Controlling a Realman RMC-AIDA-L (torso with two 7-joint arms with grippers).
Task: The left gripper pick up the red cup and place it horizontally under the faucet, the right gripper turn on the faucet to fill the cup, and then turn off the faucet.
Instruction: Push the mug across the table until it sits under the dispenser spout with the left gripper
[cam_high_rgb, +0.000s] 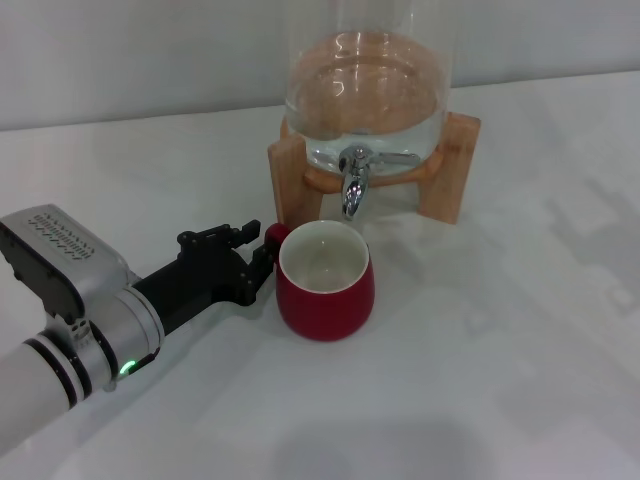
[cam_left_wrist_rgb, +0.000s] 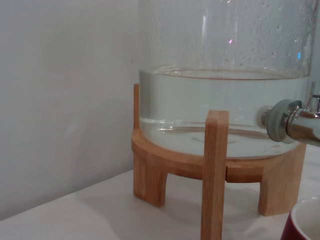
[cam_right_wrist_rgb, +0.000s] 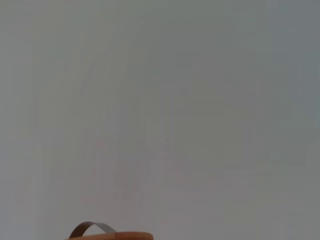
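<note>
Left pincer (cam_high_rgb: 262, 243) sits at the red cup's (cam_high_rgb: 326, 283) handle side, black fingers opening at the small red loop, arm reaching in from the desk's (cam_high_rgb: 520, 330) near-left corner. Cup stands upright on the desk, mouth up, just in front of the wooden stand (cam_high_rgb: 445, 180). Here's the relation that counts: the faucet (cam_high_rgb: 353, 182) spout hangs just beyond and above the cup's far rim, so the cup looks nearly under it, maybe a touch short. Right pincer is nowhere in the head view, so the left is plainly nearer.

red cup (cam_left_wrist_rgb: 304, 224) cropped at frame corner, dispenser (cam_high_rgb: 365, 75) top cut off
</note>
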